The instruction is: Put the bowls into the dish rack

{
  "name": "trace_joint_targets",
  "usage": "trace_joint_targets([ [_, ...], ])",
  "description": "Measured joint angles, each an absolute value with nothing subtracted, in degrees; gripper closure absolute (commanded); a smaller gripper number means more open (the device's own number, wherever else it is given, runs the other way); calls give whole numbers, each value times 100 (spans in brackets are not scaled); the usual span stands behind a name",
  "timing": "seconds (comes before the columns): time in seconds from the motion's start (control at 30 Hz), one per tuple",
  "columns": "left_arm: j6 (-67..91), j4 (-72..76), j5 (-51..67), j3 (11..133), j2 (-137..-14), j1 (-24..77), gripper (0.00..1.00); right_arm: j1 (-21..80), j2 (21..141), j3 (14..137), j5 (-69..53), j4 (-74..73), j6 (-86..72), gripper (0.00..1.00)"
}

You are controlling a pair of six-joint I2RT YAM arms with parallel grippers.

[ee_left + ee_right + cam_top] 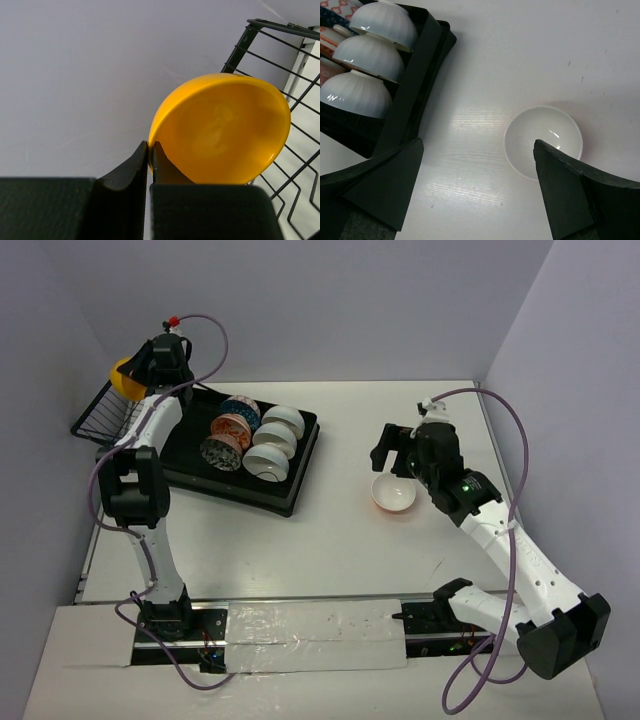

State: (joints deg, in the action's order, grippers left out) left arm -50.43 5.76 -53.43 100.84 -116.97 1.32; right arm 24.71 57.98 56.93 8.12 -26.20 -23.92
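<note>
My left gripper is shut on the rim of a yellow bowl, holding it on edge above the black wire basket at the far-left end of the dish rack. In the rack stand three white bowls and blue-, pink- and grey-patterned bowls. An orange bowl with a white inside sits upright on the table. My right gripper hangs open above it, a little to its rack side.
The rack's right rim lies close to the left of my right gripper. Grey walls enclose the table at the back, left and right. A taped strip runs along the near edge between the arm bases.
</note>
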Motion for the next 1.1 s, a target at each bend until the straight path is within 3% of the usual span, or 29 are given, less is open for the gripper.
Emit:
trace_joint_targets([
  [0.57,-5430,1153,-5502,9959,-12180,429,98,2296,5865,5693,843,-2617,-2401,2],
  [1.1,-5113,1190,-5745,9570,-12143,773,80,2209,5594,5472,899,-2615,-2440,2],
])
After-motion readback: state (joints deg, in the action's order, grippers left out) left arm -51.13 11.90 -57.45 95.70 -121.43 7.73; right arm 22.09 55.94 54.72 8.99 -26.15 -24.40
